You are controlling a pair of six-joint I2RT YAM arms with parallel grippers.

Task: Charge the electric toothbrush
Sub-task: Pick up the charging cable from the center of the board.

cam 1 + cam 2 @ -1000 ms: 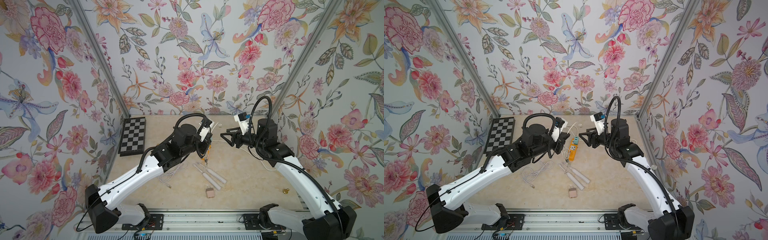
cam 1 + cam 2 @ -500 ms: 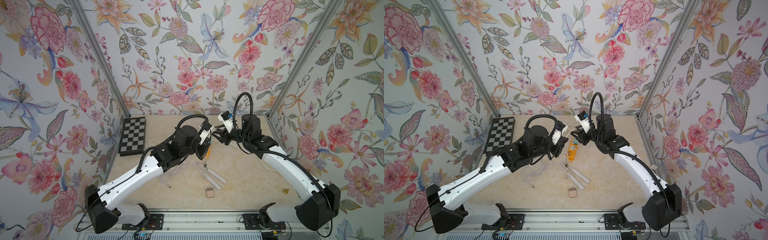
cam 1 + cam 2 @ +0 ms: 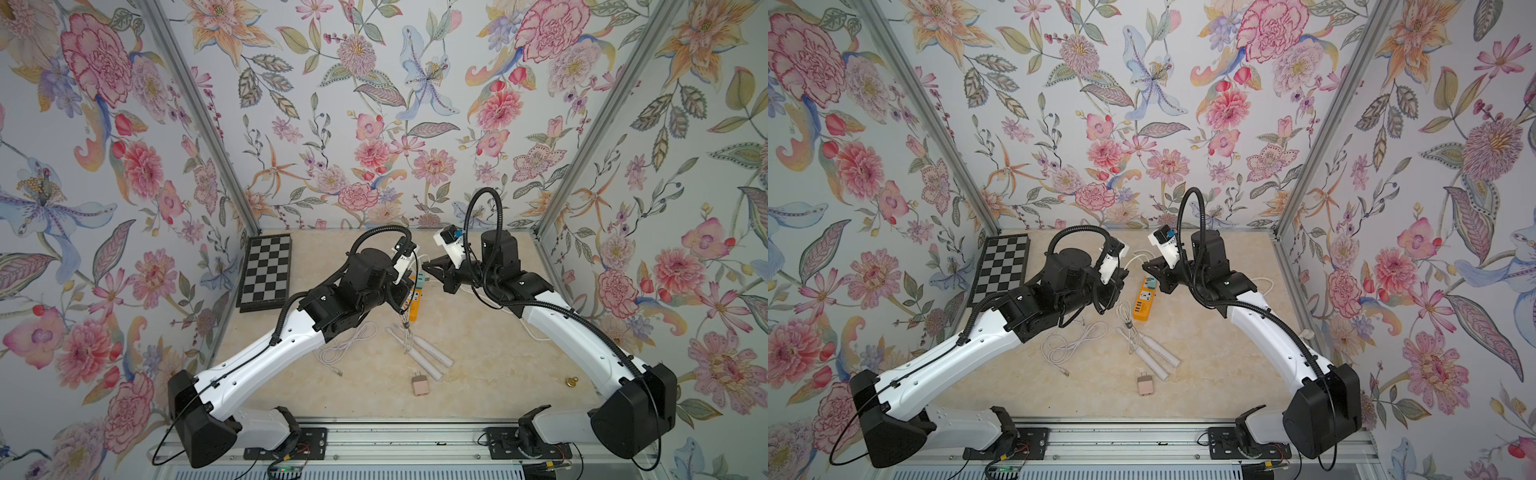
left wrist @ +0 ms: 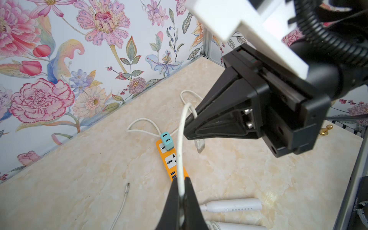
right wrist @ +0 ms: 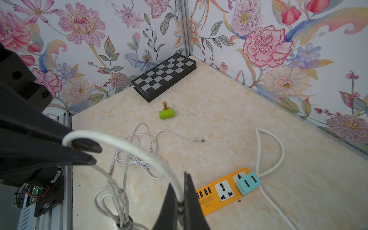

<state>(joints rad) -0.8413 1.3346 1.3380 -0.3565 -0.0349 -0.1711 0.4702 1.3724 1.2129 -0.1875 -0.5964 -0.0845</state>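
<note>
The toothbrush [image 4: 231, 207] is a slim white stick with a round button and a row of small dots on its handle. It lies beside a second toothbrush [image 4: 237, 227], between the tabletop's [image 3: 498, 370] middle and front edge. The left gripper [image 4: 180, 182] and right gripper [image 5: 182, 179] are both clenched on one white cable [image 4: 179, 151], held above the orange strip [image 3: 1143, 307].

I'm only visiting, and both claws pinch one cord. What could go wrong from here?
The left gripper and right gripper are both shut on one cable; pulling apart might strain it or slip it free. Its tied bundle hangs near the toothbrushes and could snag them.
</note>
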